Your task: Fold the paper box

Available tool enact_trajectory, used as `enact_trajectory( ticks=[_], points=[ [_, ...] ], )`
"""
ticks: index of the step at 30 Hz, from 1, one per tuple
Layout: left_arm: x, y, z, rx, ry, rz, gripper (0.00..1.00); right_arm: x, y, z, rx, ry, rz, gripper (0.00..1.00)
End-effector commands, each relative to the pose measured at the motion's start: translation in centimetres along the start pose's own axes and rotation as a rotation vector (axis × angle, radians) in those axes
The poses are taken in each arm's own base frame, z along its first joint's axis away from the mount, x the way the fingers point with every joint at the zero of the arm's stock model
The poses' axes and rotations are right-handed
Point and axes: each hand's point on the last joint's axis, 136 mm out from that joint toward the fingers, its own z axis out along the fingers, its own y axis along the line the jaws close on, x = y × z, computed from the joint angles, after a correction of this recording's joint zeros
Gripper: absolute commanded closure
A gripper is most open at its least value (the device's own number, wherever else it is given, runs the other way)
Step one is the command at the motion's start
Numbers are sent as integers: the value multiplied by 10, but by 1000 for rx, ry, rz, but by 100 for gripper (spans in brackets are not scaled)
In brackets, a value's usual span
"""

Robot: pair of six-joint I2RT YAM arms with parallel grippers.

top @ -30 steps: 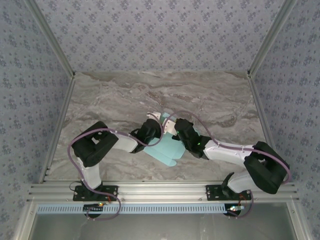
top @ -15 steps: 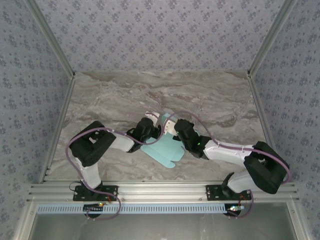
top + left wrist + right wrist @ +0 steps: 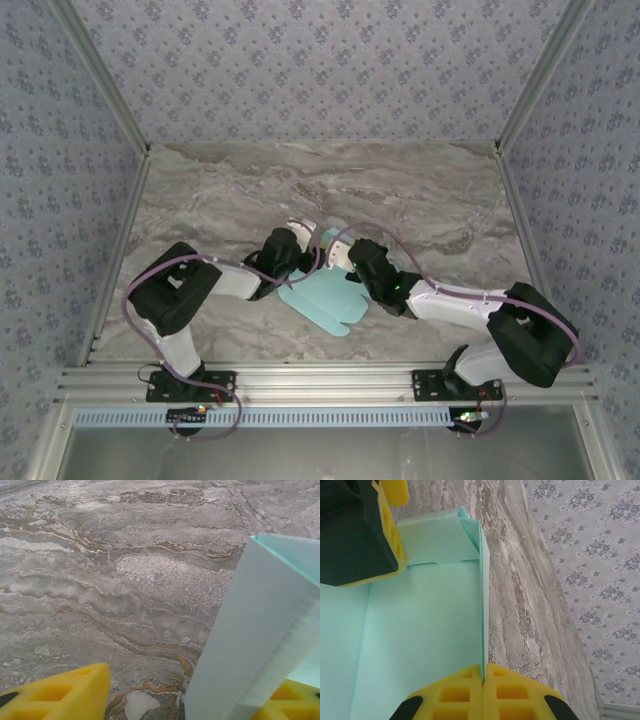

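**Right claw (image 3: 484,679) pinching, left claw (image 3: 182,702) spread**

My right claw's yellow fingers (image 3: 452,695) press together on a thin upright wall of the pale turquoise paper box (image 3: 325,298), which lies partly flat at mid-desk (image 3: 220,200) between my arms. My left claw stands open, with the box's raised card between its fingers.

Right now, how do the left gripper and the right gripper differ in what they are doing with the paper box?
The right gripper is shut, pinching a raised wall of the paper box; the left gripper is open, its fingers wide apart. The card runs edge-on between the right gripper's fingers, while a raised panel stands unclamped beside one finger of the left gripper. Both have yellow fingers.
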Motion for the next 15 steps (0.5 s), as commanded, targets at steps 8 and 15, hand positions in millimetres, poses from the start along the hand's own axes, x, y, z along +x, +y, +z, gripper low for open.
enact_trajectory(
  ticks=[8, 15],
  points=[
    [-27, 1, 8, 8, -61, 3, 59, 0, -1, 2, -7, 14, 7, 100],
    [-28, 3, 8, -4, -73, 5, 74, -3, -5, 1, -1, 7, 19, 99]
  ],
)
